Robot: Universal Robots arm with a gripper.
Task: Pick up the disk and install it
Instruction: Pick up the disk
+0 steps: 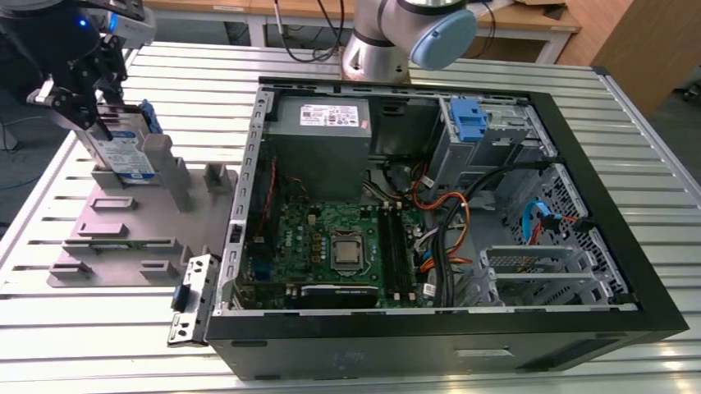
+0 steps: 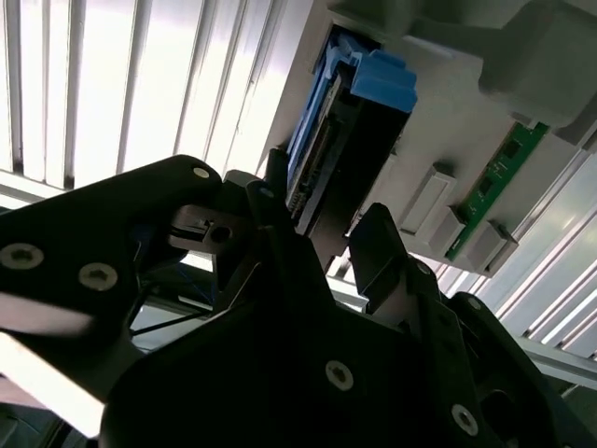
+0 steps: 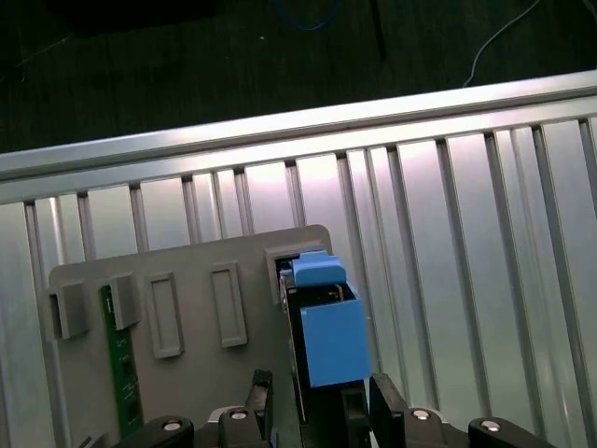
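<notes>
Your pincer (image 1: 92,108) hangs at the exterior view's left, right over the top edge of the disk (image 1: 118,146). It's spread: in both wrist views 1 finger (image 3: 262,399) stands on each flat side of the disk, w/ the drive btwn the 2. In the first wrist view a strip of grey shows btwn 1 finger and the disk, so no pinch on that side. At the other finger you can't tell if the pad touches.

The disk stands upright on edge in a slot of the grey holder plate (image 1: 131,246), white-and-blue label toward the exterior camera. Its blue rail (image 3: 326,327) is on the side edge, at the right in the exterior view.

The holder lies flat on the slatted metal desk (image 1: 66,345), just beside the open PC case (image 1: 383,353) and outside it. A green memory stick (image 3: 121,359) sits in another slot of the same holder, apart from the disk.

Inside the case you've got the grey power-supply box (image 1: 323,123) w/ white sticker at the far side, the motherboard (image 1: 328,238) below it, and a bare blue bracket (image 1: 469,123) at the far corner toward the exterior view's right. The disk is well apart from that bracket. The arm's base (image 1: 383,41) stands behind the case.
</notes>
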